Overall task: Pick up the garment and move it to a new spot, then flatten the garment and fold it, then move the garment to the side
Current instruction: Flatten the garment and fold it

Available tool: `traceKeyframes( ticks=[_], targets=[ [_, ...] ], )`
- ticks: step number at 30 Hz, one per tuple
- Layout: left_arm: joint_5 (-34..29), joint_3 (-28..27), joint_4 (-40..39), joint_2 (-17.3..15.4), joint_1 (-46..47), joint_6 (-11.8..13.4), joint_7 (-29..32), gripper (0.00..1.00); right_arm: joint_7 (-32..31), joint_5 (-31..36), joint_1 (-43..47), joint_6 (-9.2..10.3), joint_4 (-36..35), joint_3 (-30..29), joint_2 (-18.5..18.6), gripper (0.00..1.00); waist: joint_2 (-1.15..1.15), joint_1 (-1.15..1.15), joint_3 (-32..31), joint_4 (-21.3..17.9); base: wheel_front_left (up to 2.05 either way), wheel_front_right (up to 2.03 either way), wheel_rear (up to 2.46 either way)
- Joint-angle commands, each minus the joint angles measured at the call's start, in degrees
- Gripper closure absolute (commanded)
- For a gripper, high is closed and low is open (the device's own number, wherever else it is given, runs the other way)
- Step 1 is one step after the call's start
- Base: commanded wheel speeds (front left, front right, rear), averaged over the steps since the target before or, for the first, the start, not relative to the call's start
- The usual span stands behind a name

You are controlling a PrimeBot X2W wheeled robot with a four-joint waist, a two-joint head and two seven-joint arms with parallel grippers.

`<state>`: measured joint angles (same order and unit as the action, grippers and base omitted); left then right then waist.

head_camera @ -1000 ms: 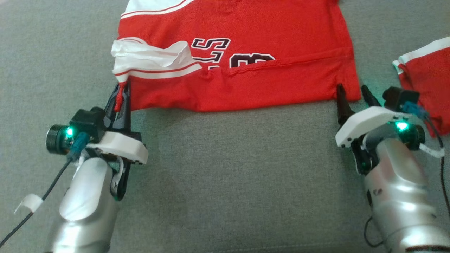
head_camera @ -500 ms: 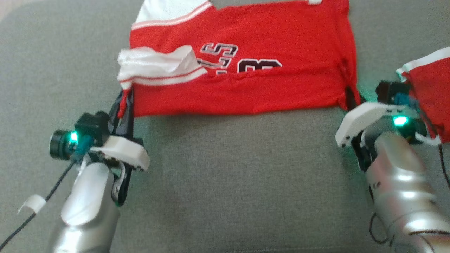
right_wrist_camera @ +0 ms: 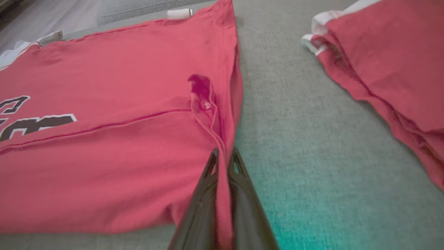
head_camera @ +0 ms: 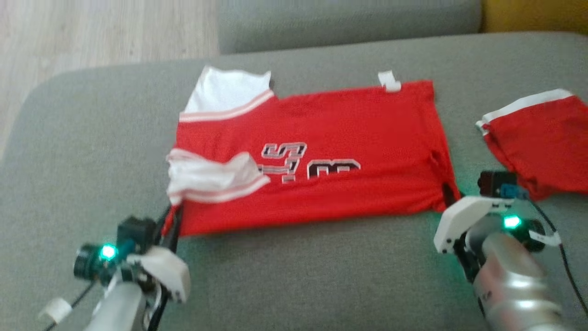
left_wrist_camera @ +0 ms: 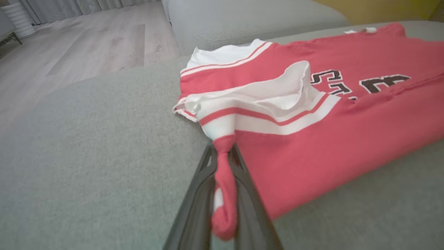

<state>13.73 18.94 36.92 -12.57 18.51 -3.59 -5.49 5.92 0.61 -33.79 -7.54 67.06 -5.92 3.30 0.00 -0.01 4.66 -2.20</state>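
The garment (head_camera: 321, 151) is a red jersey with white sleeves and dark lettering, spread on the grey sofa cushion (head_camera: 298, 276). My left gripper (head_camera: 172, 219) is shut on its near left corner, below the bunched white sleeve (head_camera: 211, 177). In the left wrist view the red hem (left_wrist_camera: 223, 187) runs pinched between the fingers of the left gripper (left_wrist_camera: 223, 151). My right gripper (head_camera: 448, 195) is shut on the near right corner. In the right wrist view the right gripper (right_wrist_camera: 223, 154) clamps a ridge of red cloth from the garment (right_wrist_camera: 104, 86).
A second red piece of clothing with white trim (head_camera: 537, 142) lies on the cushion just right of my right arm, also in the right wrist view (right_wrist_camera: 388, 52). The sofa backrest (head_camera: 344, 18) is behind the garment. Wooden floor (head_camera: 92, 32) lies beyond the cushion's left edge.
My right gripper moved onto the garment's near right corner and shut on it. The left gripper kept its hold. The head camera has tilted up, so the whole picture shifted down.
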Motion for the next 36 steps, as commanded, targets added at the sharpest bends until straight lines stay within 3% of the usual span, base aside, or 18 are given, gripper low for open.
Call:
traceKeyframes(
  ticks=[1, 8, 17, 18, 19, 20, 27, 36],
  targets=[
    [0.38, -0.95, -1.11, -2.57, -0.98, -0.32, 0.74, 1.0, -0.78, -1.19, 0.92, 0.05, -1.58, 1.78, -0.42, 1.0, 0.0, 0.01, -2.8, -1.0, 0.0, 0.0, 0.0],
    [0.95, -0.01, -4.13, -3.2, -5.97, -0.1, 2.7, 1.0, -2.62, -0.68, 6.35, 0.05, -5.8, 0.38, -0.42, 1.0, 0.0, 0.01, -4.89, -1.58, 0.0, 0.0, 0.0],
    [2.41, -0.11, -8.18, -2.53, -8.08, 1.29, 4.17, 1.0, -5.19, -6.73, 12.21, 0.05, -15.52, 3.93, -0.42, 1.0, 0.0, 0.01, -4.09, -2.19, 0.0, 0.0, 0.0],
    [2.4, -0.22, -8.57, -2.52, -7.88, 1.62, 4.02, 0.59, -4.93, -6.86, 12.6, 0.05, -16.99, 3.82, -0.42, 0.26, 0.0, 0.01, -3.84, -2.23, 0.0, 0.0, 0.0],
    [2.31, -0.34, -8.99, -2.52, -7.59, 2.03, 3.78, 0.15, -4.62, -7.05, 12.91, 0.05, -18.48, 3.77, -0.42, 0.0, 0.0, 0.01, -3.55, -2.25, 0.0, 0.0, 0.0],
    [2.06, -0.37, -9.54, -2.55, -7.22, 2.43, 3.35, 0.0, -4.14, -7.63, 13.16, 0.05, -20.05, 4.0, -0.42, 0.0, 0.0, 0.01, -3.34, -2.24, 0.0, 0.0, 0.0],
    [2.66, -3.65, -15.43, -0.55, -4.54, 6.43, -6.1, 0.0, 3.52, -12.69, 15.74, 0.05, -31.98, 8.28, -0.42, 0.0, 0.0, 0.01, -2.6, -2.26, 0.0, 0.0, 0.0],
    [2.55, -6.8, -24.53, 1.21, -5.1, 4.99, -9.47, 0.0, 8.78, -15.32, 19.36, 0.05, -42.64, 11.73, -0.42, 0.0, 0.0, 0.01, 0.09, -3.67, 0.0, 0.0, 0.0]
  ],
)
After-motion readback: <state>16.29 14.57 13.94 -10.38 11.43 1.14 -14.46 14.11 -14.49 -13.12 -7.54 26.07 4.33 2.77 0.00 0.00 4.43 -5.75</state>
